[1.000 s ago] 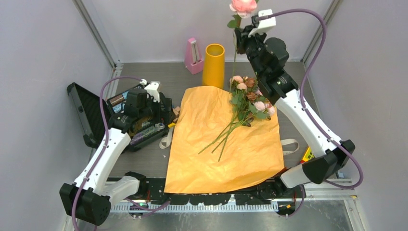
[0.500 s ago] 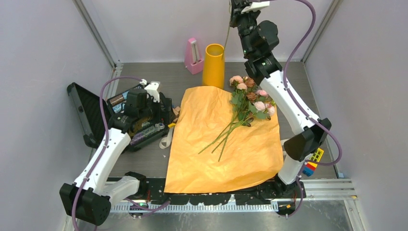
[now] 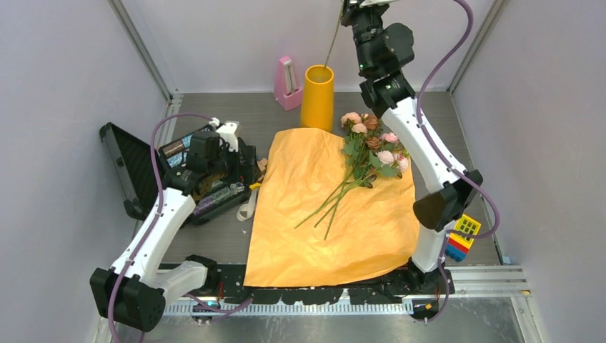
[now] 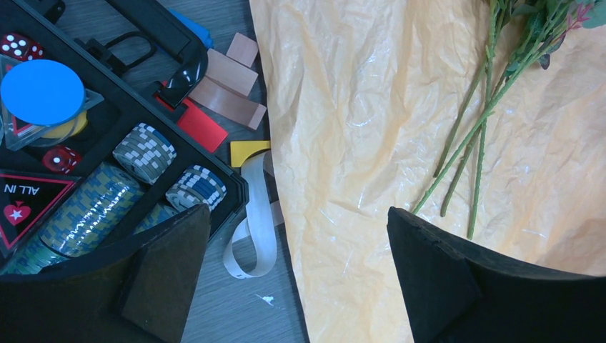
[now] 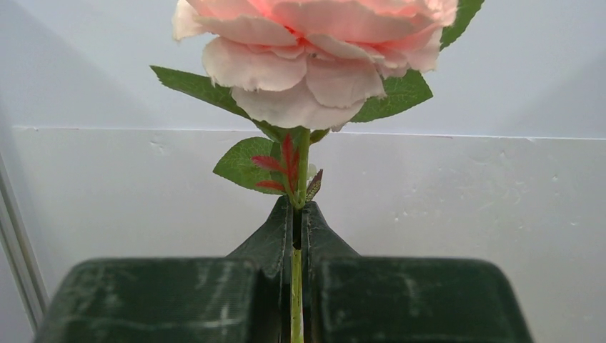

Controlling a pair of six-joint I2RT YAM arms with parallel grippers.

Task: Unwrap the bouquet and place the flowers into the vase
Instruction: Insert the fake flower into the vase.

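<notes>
Change over the last second: the right arm has moved mainly up and a little to the left. The rose (image 5: 314, 50) it carries was inside the overhead view then. Now the bloom is past the top edge, and only the thin stem (image 3: 332, 39) shows, slanting down from the right claw (image 3: 354, 10) to the vase mouth. The stem tip sits at the rim line; from above I cannot tell whether it is already inside.

Meaning for the task: the unwrapping looks finished. The orange paper (image 3: 321, 229) lies flat and open on the table (image 3: 236, 121), and the ribbon (image 4: 251, 239) is loose beside its left edge. This appears to be the first stem going in, as no others show in the vase. The remaining flowers lie on the far right part of the paper, heads toward the vase, well apart from both claws.

Right claw: clamped together on the stem a little below the bloom, which stands upright above it in the wrist view. The stem is thin and may swivel in the grip. It probably needs lowering straight down until it is deep in the vase, and only then releasing.

Left claw (image 4: 296, 286): spread wide, holding nothing and touching nothing. It hangs over the border between the chip case (image 4: 86, 179) and the paper. No change there.
</notes>
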